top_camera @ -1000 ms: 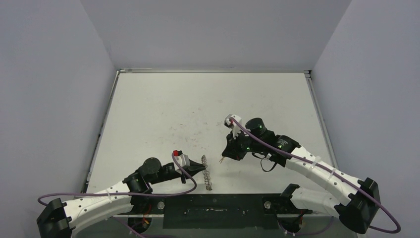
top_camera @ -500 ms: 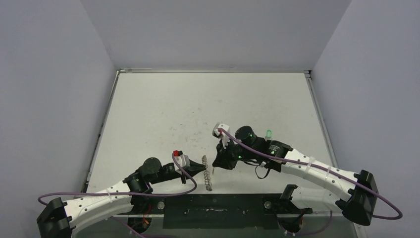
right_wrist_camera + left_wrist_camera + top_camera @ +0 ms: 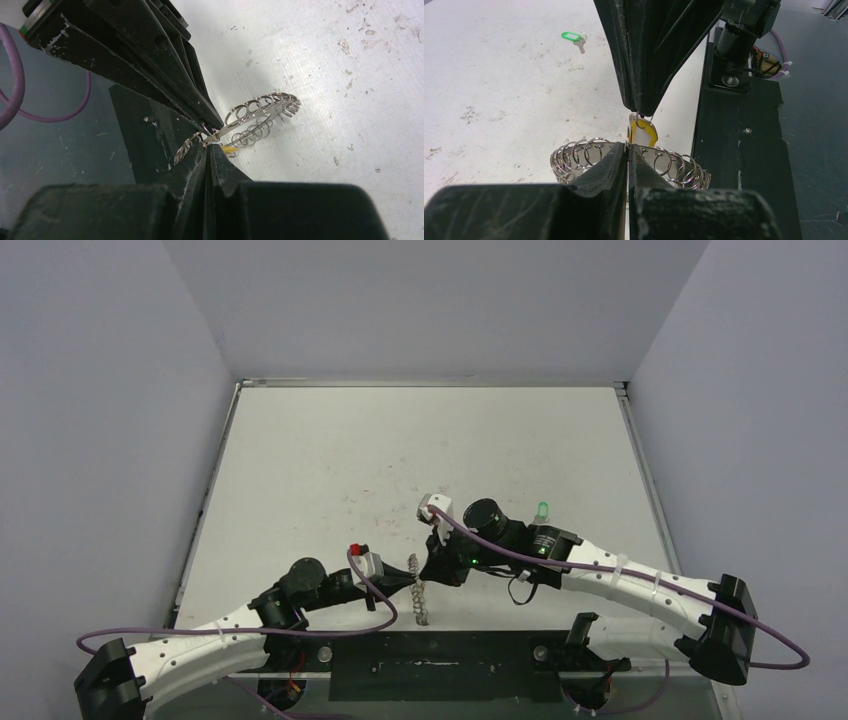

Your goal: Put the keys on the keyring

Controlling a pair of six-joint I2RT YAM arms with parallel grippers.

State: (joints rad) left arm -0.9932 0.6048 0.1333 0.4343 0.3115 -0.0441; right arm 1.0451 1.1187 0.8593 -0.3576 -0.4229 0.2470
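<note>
The keyring (image 3: 417, 592), a silvery band fringed with wire loops, is held up in the air near the table's front edge. My left gripper (image 3: 405, 579) is shut on its rim; the left wrist view shows the loops (image 3: 583, 152) fanning out either side of the left gripper (image 3: 628, 148). My right gripper (image 3: 429, 574) is shut on the yellow key (image 3: 644, 134), its tips right at the keyring's upper rim. In the right wrist view the right gripper (image 3: 207, 145) touches the keyring (image 3: 255, 111), with the yellow key (image 3: 231, 149) just below. The green key (image 3: 542, 509) lies flat on the table (image 3: 330, 450).
A black base plate (image 3: 440, 665) runs along the near edge under both arms, and the keyring hangs close to it. Grey walls enclose the table on three sides. A purple cable (image 3: 372, 592) loops beside the left wrist. The green key (image 3: 572, 36) lies apart from both grippers.
My right arm has swung left and nearer, carrying the yellow key up against the keyring. That move uncovered the green key behind it. The left arm and keyring have stayed put.
</note>
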